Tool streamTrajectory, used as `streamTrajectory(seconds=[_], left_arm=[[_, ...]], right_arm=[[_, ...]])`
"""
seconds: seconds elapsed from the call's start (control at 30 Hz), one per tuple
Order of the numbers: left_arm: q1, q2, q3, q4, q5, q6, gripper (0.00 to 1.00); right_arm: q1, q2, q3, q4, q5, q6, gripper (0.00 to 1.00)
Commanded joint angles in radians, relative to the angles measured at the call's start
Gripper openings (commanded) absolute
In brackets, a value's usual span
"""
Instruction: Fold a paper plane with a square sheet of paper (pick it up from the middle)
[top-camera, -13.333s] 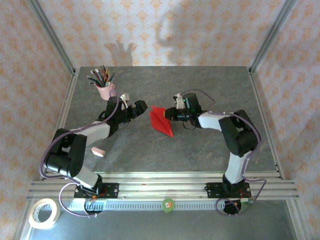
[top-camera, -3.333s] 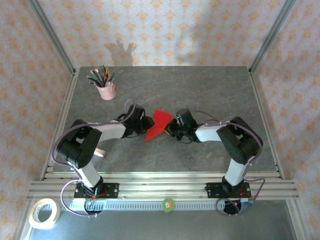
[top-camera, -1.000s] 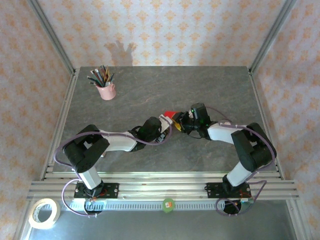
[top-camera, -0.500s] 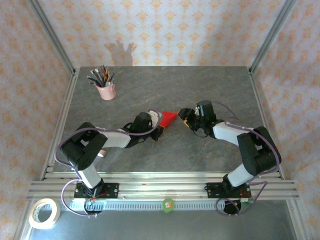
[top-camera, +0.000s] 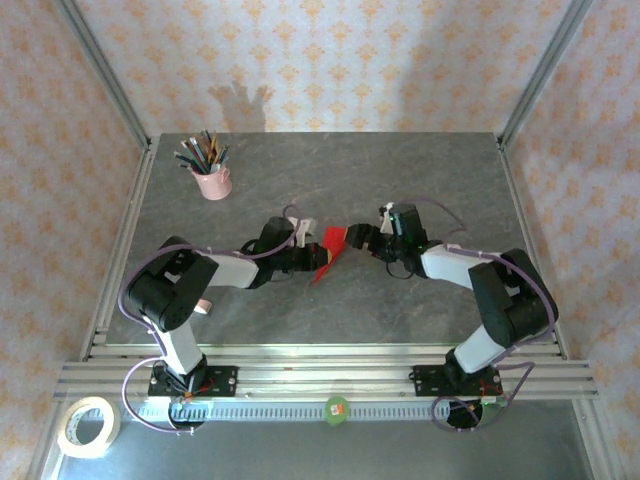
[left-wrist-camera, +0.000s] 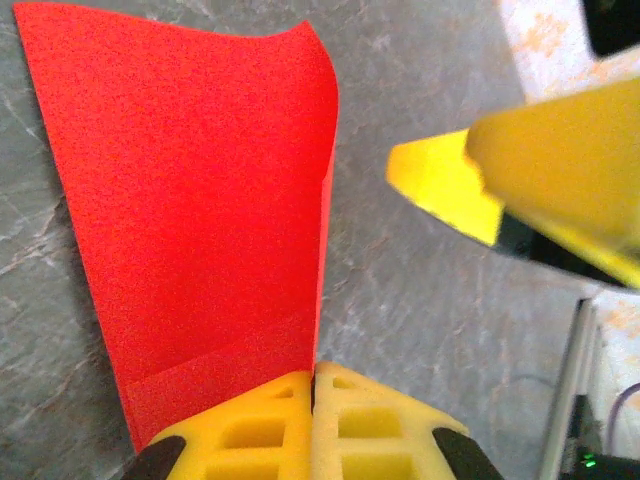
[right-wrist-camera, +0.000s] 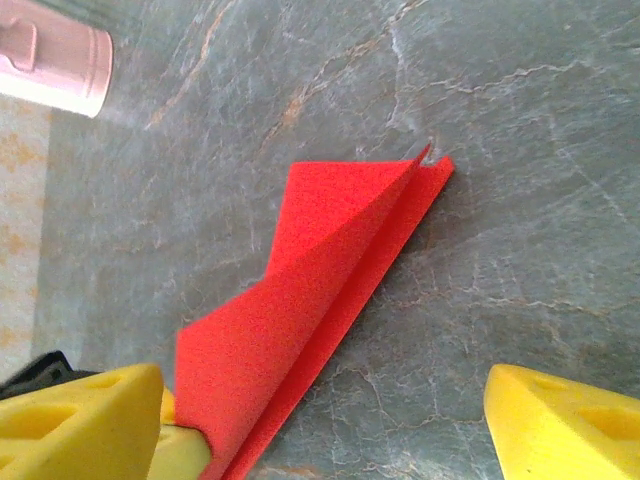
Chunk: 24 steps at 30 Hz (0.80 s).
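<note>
1. Red thin paper: found the paper plane (top-camera: 330, 252) near the middle of the tabletop (top-camera: 400, 180), between the two grippers and well apart from the pink cup (top-camera: 212, 183).
2. Read the left gripper (left-wrist-camera: 312, 385) as pressed together on one end of the paper plane, with both layers pinched between its fingers.
3. Read the right gripper (right-wrist-camera: 320, 385) as spread wide, one finger on each side of the paper plane, clamped on nothing.
4. Judged the step in hand to be a second grip or a crease press by the right fingers (left-wrist-camera: 450, 190), with the left pinch as anchor.
5. Judged it best to keep the left pinch firm, to centre the right fingers across the folded spine rather than the loose upper flap, and to close squarely on both layers so that no flap buckled.
6. Could not tell, in the right wrist view, whether the nearer right finger touched the paper's edge.
7. Could not see the strip of paper inside the left pinch.
8. Could not tell from above whether the paper plane rested on the tabletop or hung just over it, nor how many folds were finished.
</note>
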Motion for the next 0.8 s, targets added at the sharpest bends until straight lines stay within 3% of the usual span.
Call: streamTrajectory(seconds=[0.0,0.27,0.77], left_arm=[[0.013,0.013,-0.019,0.106,0.06,-0.133,0.0],[0.039,0.052,-0.063,0.22,0.08,-0.275,0.0],[0.066,0.108,-0.074,0.264,0.098,-0.385,0.0]], right_arm=[[0.024,0.029,0.021,0.002,0.022,-0.084,0.83],[0.052,0.096,0.072,-0.023,0.027,-0.119,0.84],[0.082,0.189,0.16,-0.111,0.091,-0.107,0.84]])
